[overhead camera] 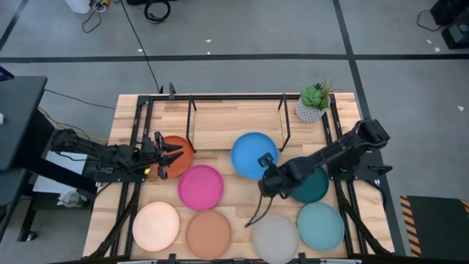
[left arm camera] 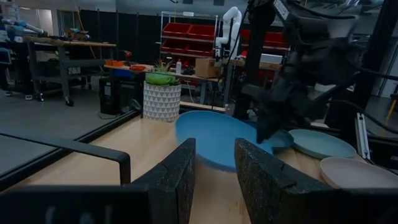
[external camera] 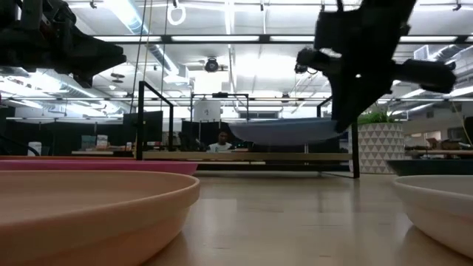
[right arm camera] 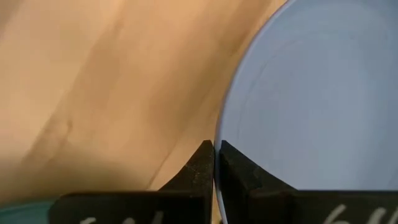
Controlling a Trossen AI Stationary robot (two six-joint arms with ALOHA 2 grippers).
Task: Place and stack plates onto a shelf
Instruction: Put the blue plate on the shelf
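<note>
The right tool [overhead camera: 267,176] pinches the rim of the blue plate [overhead camera: 253,152], fingers closed on its edge at about 5 o'clock; in the low view the plate hangs tilted above the worktop [overhead camera: 220,125], level with the shelf [external camera: 244,156]. The left tool [overhead camera: 167,155] hovers over the orange-red plate [overhead camera: 180,147], fingers parted and empty. The magenta plate [overhead camera: 201,186] lies at 8 o'clock from the blue one, the dark teal plate [overhead camera: 314,188] at 4 o'clock. A potted succulent [overhead camera: 314,103] stands at 2 o'clock.
</note>
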